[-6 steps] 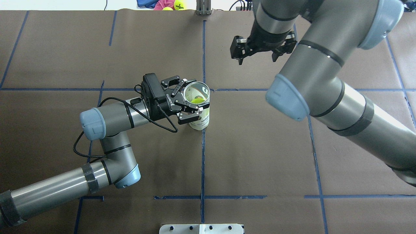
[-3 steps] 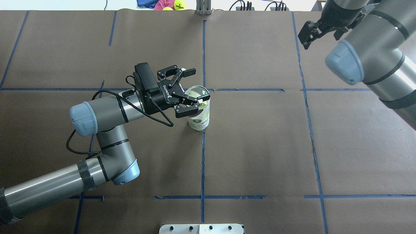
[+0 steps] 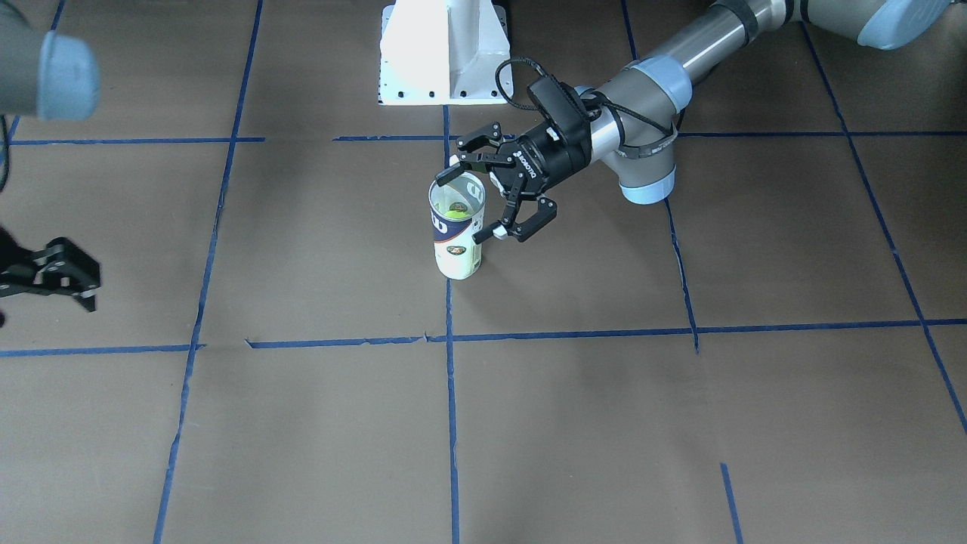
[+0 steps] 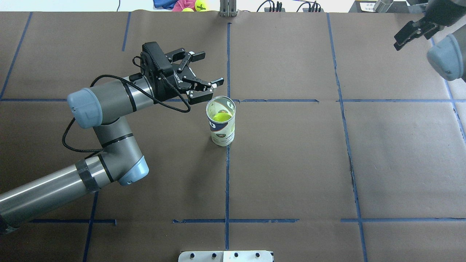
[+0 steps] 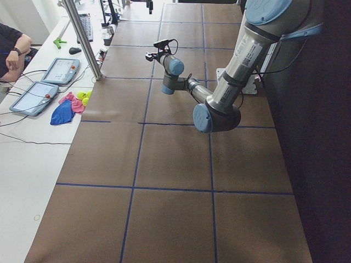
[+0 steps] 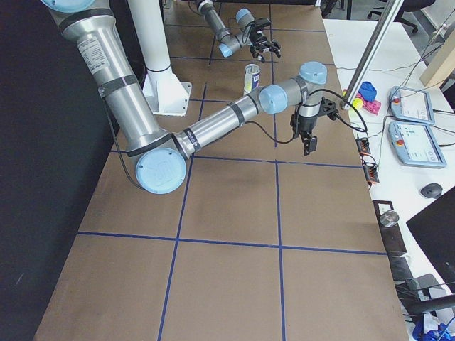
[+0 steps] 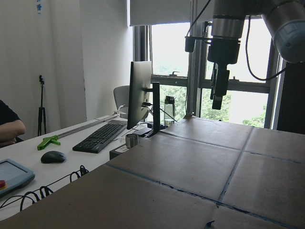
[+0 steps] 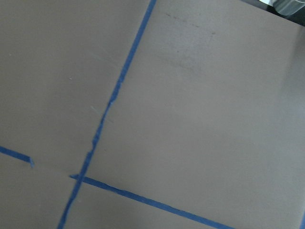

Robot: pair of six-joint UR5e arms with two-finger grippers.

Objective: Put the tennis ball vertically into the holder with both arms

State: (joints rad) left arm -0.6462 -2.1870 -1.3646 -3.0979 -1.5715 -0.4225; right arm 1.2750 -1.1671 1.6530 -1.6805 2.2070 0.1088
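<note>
The holder [image 4: 221, 127], a white and navy can, stands upright at the table's centre and also shows in the front view [image 3: 457, 242]. A yellow-green tennis ball [image 4: 222, 117] lies inside it, below the silvery rim. My left gripper [image 4: 207, 71] is open and empty, just behind and to the left of the can's mouth, apart from it. In the front view it [image 3: 483, 198] hangs beside the rim. My right gripper [image 4: 415, 34] is far off at the table's back right corner, and the front view [image 3: 45, 276] shows it open and empty.
The white pedestal base [image 3: 446, 53] stands at the robot's side of the table. Spare tennis balls and cloths [image 4: 193, 5] lie beyond the far edge. Operators' tablets [image 5: 57, 71] and a keyboard sit on the side desk. Blue tape lines cross the brown table cover.
My left gripper has let go of the can, opened and drawn back up and to the left. My right arm has swung away to the back right corner. The can stays upright.
</note>
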